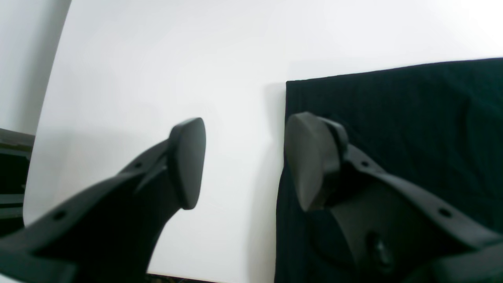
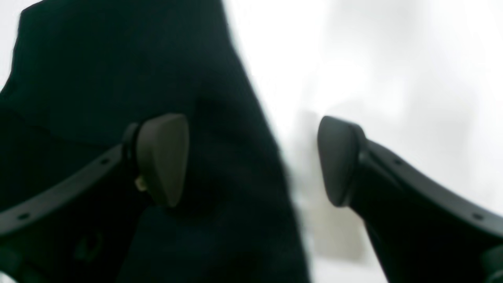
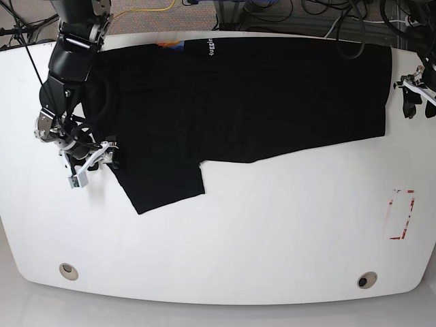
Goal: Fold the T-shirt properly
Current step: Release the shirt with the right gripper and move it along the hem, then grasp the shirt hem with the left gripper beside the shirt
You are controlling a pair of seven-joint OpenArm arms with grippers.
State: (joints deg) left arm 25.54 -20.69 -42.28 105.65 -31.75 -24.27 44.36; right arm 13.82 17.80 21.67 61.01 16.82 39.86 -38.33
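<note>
Fingers of the left gripper (image 1: 243,161) stand parted with nothing between them: 1 pad (image 1: 310,157) hangs over the hem corner of the T-shirt (image 3: 259,95), the other over the bare table (image 1: 157,59). At the right gripper (image 2: 251,161) the 2 fingers gape wide and hold nothing, 1 pad (image 2: 163,157) above the sleeve edge, the other beyond it. Black cloth lies spread flat between both grippers. It looks light, soft and limp, likely to sag and crease when lifted, so a pinch at the hem corner and sleeve edge seems best.
</note>
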